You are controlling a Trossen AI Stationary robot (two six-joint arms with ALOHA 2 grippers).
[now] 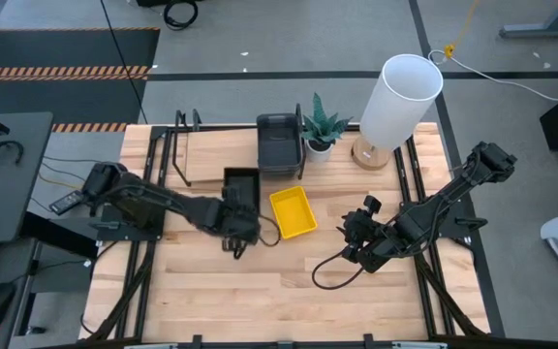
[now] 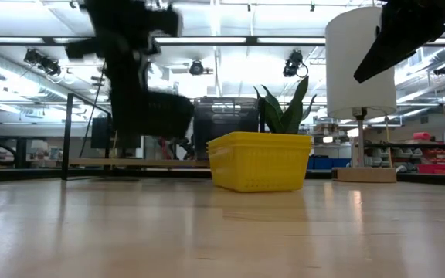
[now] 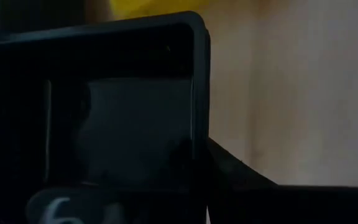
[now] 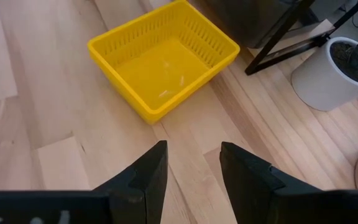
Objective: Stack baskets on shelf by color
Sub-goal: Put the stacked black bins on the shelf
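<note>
A yellow basket (image 1: 293, 211) rests bottom down on the table's middle; it also shows in the low view (image 2: 259, 160) and the right wrist view (image 4: 165, 60). My left gripper (image 1: 239, 221) is shut on a black basket (image 1: 241, 186), held above the table next to the shelf (image 1: 206, 155). The black basket also shows in the low view (image 2: 159, 114) and fills the left wrist view (image 3: 104, 112). A dark grey basket (image 1: 279, 145) sits on the shelf's right end. My right gripper (image 4: 191, 171) is open and empty, right of the yellow basket, pointing at it. My left gripper holds the black basket by its near end wall (image 3: 194, 93). The gripper comes at it from the table's left side. The basket fills the wrist view and hides the fingers' place on the wall. The basket is lifted clear of the table (image 2: 159, 127).
A lamp with a tall white shade (image 1: 400, 97) and a potted plant (image 1: 320, 131) stand at the back right, next to the shelf. A black cable (image 1: 325, 273) loops on the table under the right arm. Bare wood lies along the near edge.
</note>
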